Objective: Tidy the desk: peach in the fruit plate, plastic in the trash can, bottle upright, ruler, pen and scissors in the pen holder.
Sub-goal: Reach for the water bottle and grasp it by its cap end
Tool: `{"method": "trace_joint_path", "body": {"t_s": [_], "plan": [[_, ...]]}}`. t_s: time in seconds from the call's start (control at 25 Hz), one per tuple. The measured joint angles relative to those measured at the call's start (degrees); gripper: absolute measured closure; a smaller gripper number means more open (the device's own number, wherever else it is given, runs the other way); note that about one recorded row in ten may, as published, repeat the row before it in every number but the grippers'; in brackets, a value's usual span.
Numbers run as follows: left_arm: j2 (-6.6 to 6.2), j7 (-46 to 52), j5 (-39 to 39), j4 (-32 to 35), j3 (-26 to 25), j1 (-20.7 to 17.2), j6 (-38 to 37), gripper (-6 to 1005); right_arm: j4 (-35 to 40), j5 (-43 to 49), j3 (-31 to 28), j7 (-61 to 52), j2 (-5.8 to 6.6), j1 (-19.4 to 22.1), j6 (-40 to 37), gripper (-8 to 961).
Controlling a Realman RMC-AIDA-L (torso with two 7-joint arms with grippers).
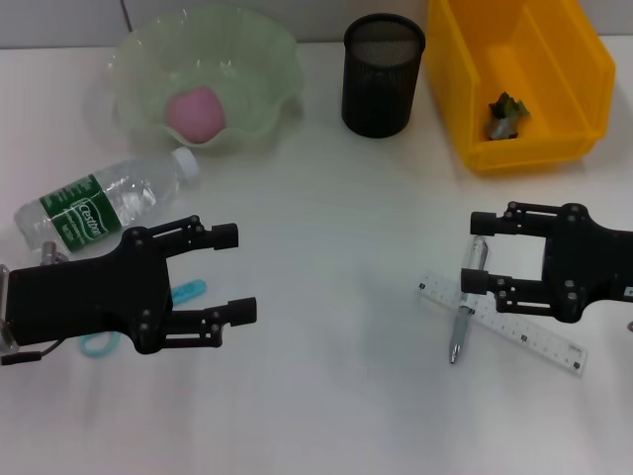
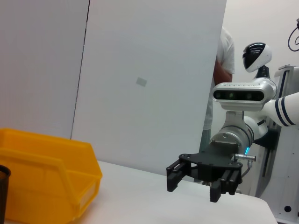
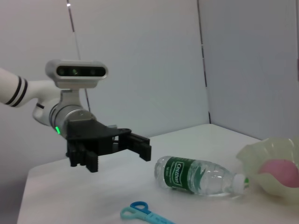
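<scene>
The pink peach (image 1: 195,111) lies in the green fruit plate (image 1: 259,61) at the back left. Crumpled plastic (image 1: 507,114) sits in the yellow trash can (image 1: 465,79). The bottle (image 1: 99,205) lies on its side at the left. My left gripper (image 1: 235,274) hovers open beside it, over the blue scissors (image 1: 187,291), which the arm partly hides. My right gripper (image 1: 477,253) is open above the silver pen (image 1: 461,332), which lies across the clear ruler (image 1: 524,332). The black mesh pen holder (image 1: 383,74) stands at the back centre. The right wrist view shows the bottle (image 3: 196,175), scissors (image 3: 142,212) and left gripper (image 3: 117,156).
White table; the wall is close behind the containers. In the left wrist view, the right gripper (image 2: 196,184) is seen past the trash can (image 2: 46,177), with another robot and a person beyond the table's edge.
</scene>
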State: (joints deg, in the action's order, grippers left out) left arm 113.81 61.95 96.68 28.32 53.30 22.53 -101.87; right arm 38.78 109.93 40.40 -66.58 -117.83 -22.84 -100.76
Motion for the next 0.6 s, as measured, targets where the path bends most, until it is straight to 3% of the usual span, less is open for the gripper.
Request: {"method": "trace_joint_path", "body": {"t_s": [0.36, 0.6], "plan": [[-0.14, 0.6, 0.0, 0.2, 0.2, 0.0, -0.1, 171, 0.0, 0.1, 0.1, -0.6, -1.07, 0.5, 1.0, 203], [-0.17, 1.2, 0.0, 0.6, 0.2, 0.0, -0.4, 172, 0.4, 0.1, 0.3, -0.3, -1.08, 0.9, 0.5, 154]]}}
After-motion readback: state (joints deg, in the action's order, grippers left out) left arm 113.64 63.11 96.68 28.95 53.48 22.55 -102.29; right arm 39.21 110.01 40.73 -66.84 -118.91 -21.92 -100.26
